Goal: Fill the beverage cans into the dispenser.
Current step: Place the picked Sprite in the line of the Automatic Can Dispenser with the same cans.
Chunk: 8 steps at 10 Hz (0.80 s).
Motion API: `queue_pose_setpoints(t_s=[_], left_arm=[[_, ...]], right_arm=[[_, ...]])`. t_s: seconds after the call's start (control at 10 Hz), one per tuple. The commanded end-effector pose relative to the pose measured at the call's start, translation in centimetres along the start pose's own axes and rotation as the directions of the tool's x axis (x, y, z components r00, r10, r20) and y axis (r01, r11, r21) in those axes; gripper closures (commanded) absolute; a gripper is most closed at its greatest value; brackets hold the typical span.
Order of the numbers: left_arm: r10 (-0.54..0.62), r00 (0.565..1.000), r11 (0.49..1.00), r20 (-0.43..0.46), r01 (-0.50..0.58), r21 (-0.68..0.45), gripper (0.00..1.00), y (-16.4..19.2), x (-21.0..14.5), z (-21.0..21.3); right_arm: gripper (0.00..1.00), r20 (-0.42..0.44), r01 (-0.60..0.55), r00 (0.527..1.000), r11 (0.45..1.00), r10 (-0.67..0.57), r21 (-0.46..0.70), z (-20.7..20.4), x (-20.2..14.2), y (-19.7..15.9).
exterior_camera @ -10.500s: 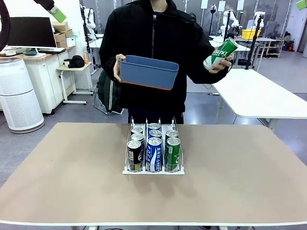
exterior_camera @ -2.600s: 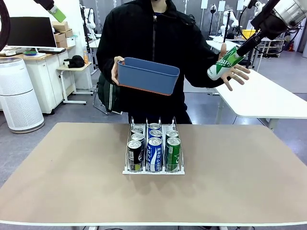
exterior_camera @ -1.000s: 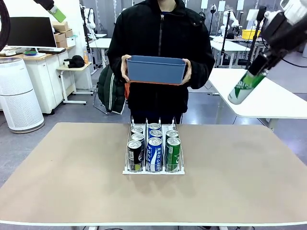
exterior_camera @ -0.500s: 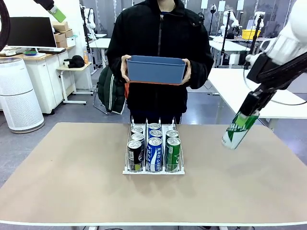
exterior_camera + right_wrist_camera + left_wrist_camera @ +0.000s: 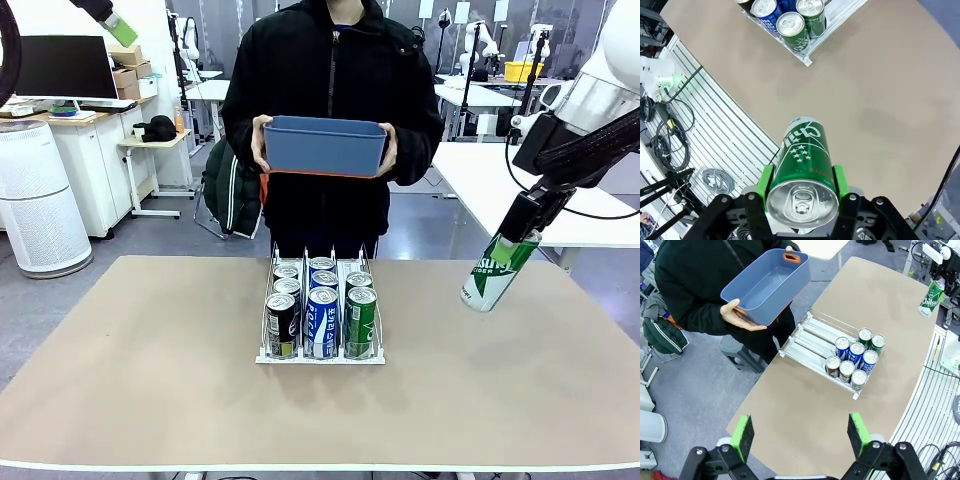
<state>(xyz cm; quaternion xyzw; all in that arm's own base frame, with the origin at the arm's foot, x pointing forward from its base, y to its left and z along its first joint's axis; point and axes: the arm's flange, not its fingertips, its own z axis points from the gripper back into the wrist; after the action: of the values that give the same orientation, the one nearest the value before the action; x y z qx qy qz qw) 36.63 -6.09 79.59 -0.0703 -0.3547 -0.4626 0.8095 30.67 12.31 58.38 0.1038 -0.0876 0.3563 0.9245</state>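
Note:
The white wire dispenser [image 5: 320,357] sits mid-table with several black, blue-and-white and green beverage cans [image 5: 321,318] in its three lanes. My right gripper [image 5: 516,238] is shut on a green can [image 5: 494,272], which hangs tilted above the table to the right of the dispenser. In the right wrist view that can [image 5: 802,160] sits between my green pads [image 5: 764,183], with the dispenser [image 5: 837,17] beyond it. My left gripper [image 5: 801,435] stands open high above the table, looking down on the dispenser [image 5: 812,336], its cans [image 5: 855,357] and the held can [image 5: 929,296].
A person stands at the far side, holding a blue bin [image 5: 325,147] at chest height in both hands; seen from above, the bin [image 5: 767,285] holds nothing. A green pad of my left gripper [image 5: 121,29] shows at the top left. Bare tabletop lies around the dispenser.
My right arm has taken the green can from the person's hand and brought it down to well above the table, off to the right of the dispenser. The person now holds the bin in both hands instead of one.

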Motion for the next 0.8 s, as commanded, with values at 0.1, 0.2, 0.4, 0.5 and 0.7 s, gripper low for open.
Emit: queue_pose_setpoints(t_s=[0.1, 0.2, 0.4, 0.5, 0.7], left_arm=[[-0.001, 1.000, 1.000, 0.000, 0.001, -0.001, 0.00, 0.0, -0.2, 0.1], [-0.001, 1.000, 1.000, 0.000, 0.001, -0.001, 0.00, 0.0, -0.2, 0.1], [-0.001, 1.000, 1.000, 0.000, 0.001, -0.001, 0.00, 0.0, -0.2, 0.1], [-0.001, 1.000, 1.000, 0.000, 0.001, -0.001, 0.00, 0.0, -0.2, 0.1], [-0.001, 1.000, 1.000, 0.000, 0.001, -0.001, 0.00, 0.0, -0.2, 0.1]], right_arm=[[0.42, -0.071, -0.205, 0.976, 0.978, 0.208, 0.045, -2.9, 3.0, 1.9], [0.42, -0.115, -0.256, 0.960, 0.967, 0.255, 0.012, -4.2, 3.7, 2.8], [0.42, -0.132, -0.292, 0.947, 0.956, 0.291, 0.013, -6.6, 5.0, 4.3], [0.42, -0.134, -0.319, 0.939, 0.948, 0.317, 0.007, -7.7, 5.7, 4.1], [0.42, -0.139, -0.359, 0.923, 0.933, 0.358, 0.016, -10.7, 7.7, 4.6]])
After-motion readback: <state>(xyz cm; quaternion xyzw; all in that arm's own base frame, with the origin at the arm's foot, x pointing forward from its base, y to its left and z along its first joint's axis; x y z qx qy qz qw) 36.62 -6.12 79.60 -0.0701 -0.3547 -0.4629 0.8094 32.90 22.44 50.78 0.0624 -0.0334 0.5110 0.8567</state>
